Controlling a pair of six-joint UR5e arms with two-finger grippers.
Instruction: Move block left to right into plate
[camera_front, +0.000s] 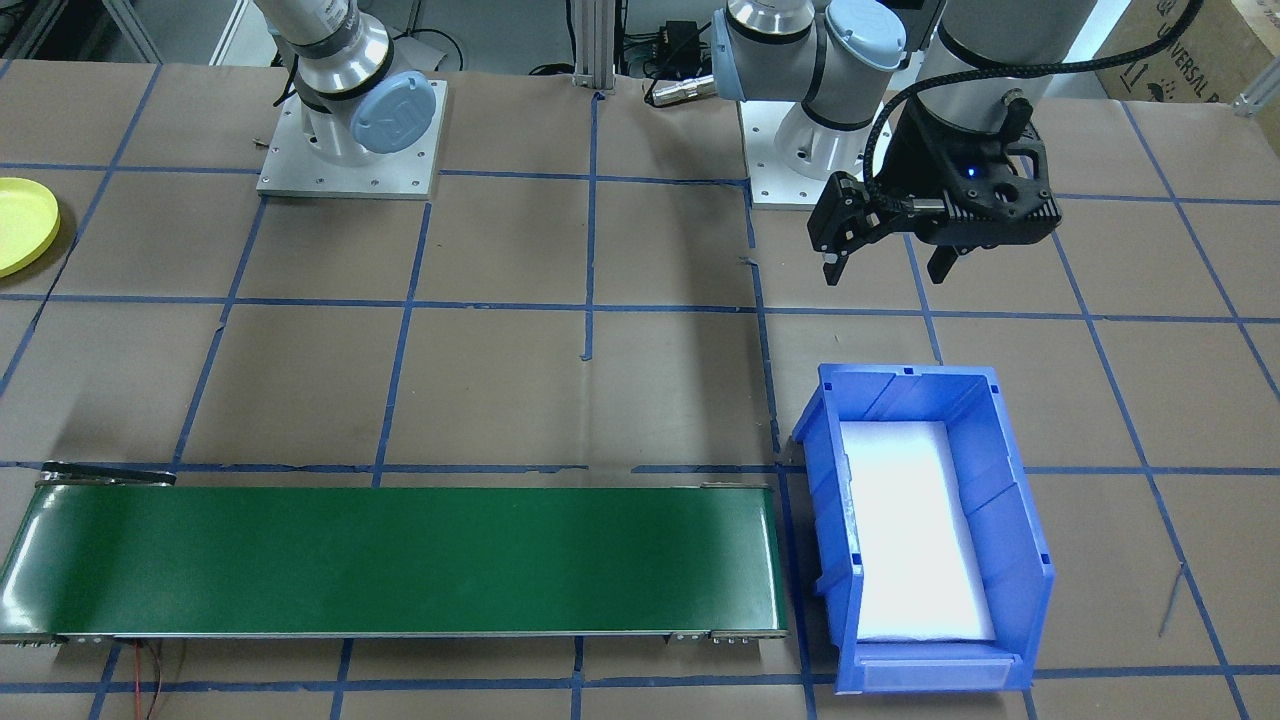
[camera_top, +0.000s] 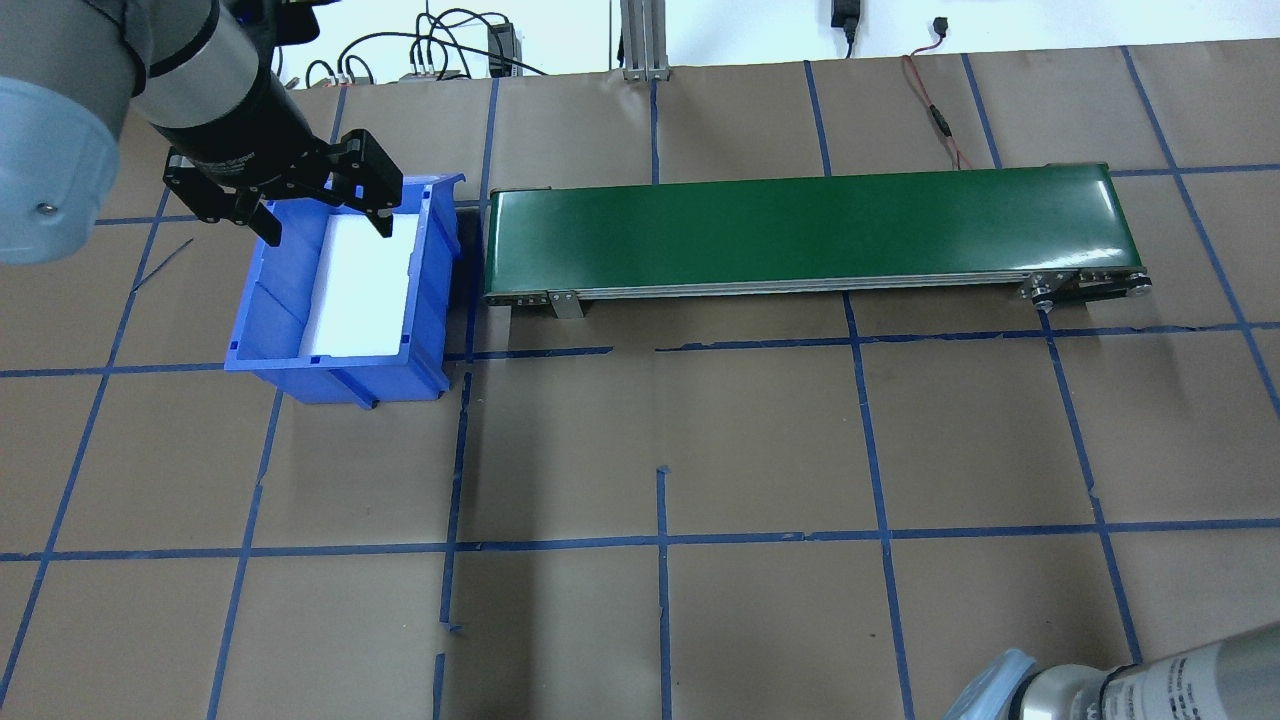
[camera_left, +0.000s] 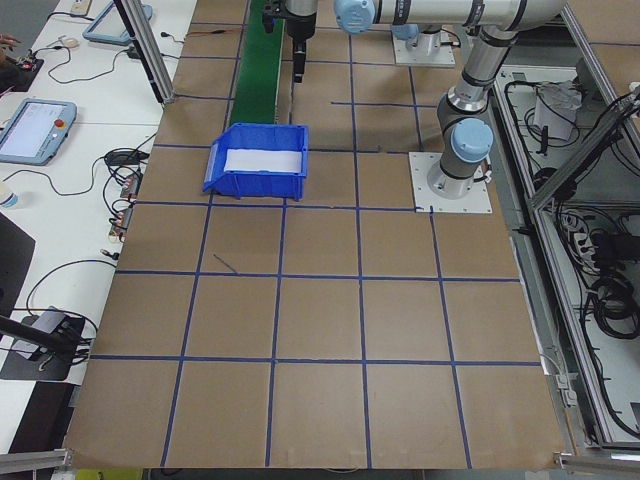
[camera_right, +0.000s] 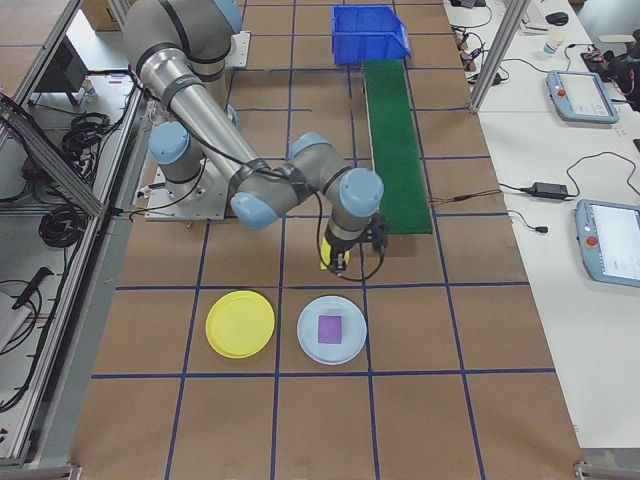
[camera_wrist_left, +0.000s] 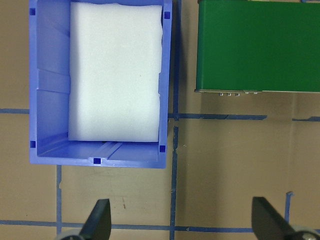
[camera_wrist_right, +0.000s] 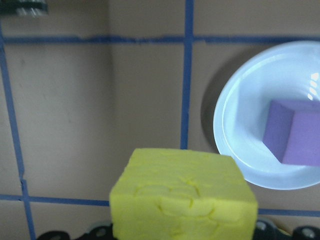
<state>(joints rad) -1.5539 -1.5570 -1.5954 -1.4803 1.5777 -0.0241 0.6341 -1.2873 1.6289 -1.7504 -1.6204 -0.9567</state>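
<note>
A yellow foam block (camera_wrist_right: 182, 195) fills the lower part of the right wrist view, with my right gripper (camera_right: 340, 262) shut on it. It hangs above the table off the end of the green conveyor (camera_right: 395, 140). The yellow plate (camera_right: 240, 324) lies bare on the table, past the gripper and to one side; its edge also shows (camera_front: 20, 225). My left gripper (camera_front: 885, 265) stands open and bare, high over the table at the blue bin (camera_top: 270, 310). Its two fingertips (camera_wrist_left: 100, 220) show wide apart.
A light blue plate (camera_wrist_right: 240, 125) holding a purple block (camera_wrist_right: 295, 132) sits beside the yellow plate. The bin (camera_front: 1010, 480) has a white foam liner (camera_wrist_left: 115, 75). The conveyor (camera_top: 800, 230) runs along the far side of the table.
</note>
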